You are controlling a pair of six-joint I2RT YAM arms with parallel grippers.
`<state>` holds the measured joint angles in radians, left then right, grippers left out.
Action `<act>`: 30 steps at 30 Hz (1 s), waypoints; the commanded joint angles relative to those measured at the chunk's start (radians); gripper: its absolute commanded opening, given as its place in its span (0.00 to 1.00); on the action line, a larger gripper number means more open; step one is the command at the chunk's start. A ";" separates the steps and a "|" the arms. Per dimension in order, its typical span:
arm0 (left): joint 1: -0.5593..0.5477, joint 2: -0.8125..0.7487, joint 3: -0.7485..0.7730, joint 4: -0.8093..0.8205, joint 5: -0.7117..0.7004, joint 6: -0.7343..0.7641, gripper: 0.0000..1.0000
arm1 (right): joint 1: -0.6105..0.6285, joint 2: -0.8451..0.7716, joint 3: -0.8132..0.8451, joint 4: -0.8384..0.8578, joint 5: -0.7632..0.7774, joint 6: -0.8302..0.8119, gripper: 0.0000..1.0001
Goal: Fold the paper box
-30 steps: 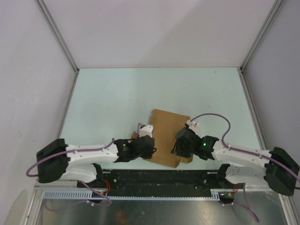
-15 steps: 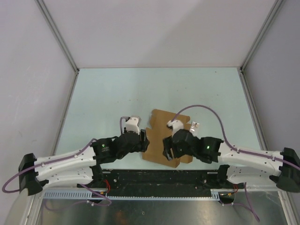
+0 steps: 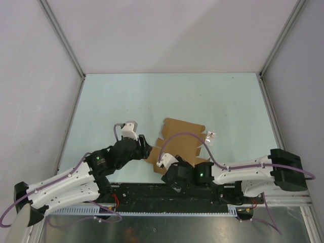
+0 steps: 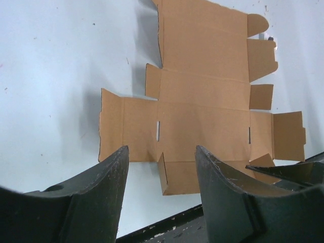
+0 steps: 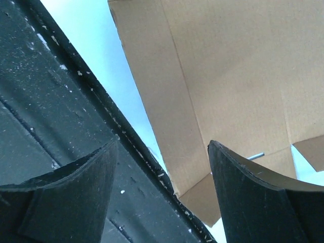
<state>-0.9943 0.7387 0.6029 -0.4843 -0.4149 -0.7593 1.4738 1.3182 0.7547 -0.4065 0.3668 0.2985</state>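
Paper box (image 3: 180, 137): plain brown cardboard, one die-cut sheet, unfolded. It lies flat on the worktop (image 3: 116, 101) near the middle, closer to the near edge than to the far. Held by neither arm.

Near edge: black rail (image 3: 147, 191) running left to right along the worktop's front, scuffed with pale flecks in the right wrist view (image 5: 55, 96). The sheet's near edge lies close beside it.

Right gripper (image 3: 171, 177): low over the rail at the sheet's near edge. Jaws released, spread wide in its own view (image 5: 162, 152), with nothing between them but rail, a strip of worktop and cardboard (image 5: 228, 66) beyond.

Left gripper (image 3: 146, 148): just left of the sheet, angled towards its left flaps. Jaws released, with a clear gap in its own view (image 4: 161, 157) and nothing grasped. The fingertips do not touch the cardboard.

Sheet, detail from the left wrist view (image 4: 202, 116): several rectangular panels in a row from near to far, divided by score lines. Short flaps sit on both long sides, two narrow slots are cut in the wide middle panel, and rounded tabs sit at the far right.

Small white packet (image 3: 211, 134): on the worktop just beside the sheet's far right corner.

Far: pale blue-green surface bounded by grey walls (image 3: 167, 35).
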 commanded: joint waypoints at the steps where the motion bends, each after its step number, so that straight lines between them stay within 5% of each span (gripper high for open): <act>1: 0.008 -0.001 -0.008 -0.013 0.016 -0.005 0.60 | 0.011 0.050 0.018 0.080 0.061 -0.058 0.76; 26: 0.010 -0.012 -0.017 -0.013 0.001 0.005 0.60 | -0.073 0.180 0.012 0.158 0.012 -0.107 0.50; 30: 0.011 -0.015 -0.022 -0.013 0.002 0.003 0.60 | -0.092 0.171 0.014 0.156 -0.003 -0.098 0.38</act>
<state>-0.9913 0.7368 0.5896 -0.4969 -0.4076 -0.7593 1.4010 1.4902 0.7544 -0.2783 0.3725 0.2024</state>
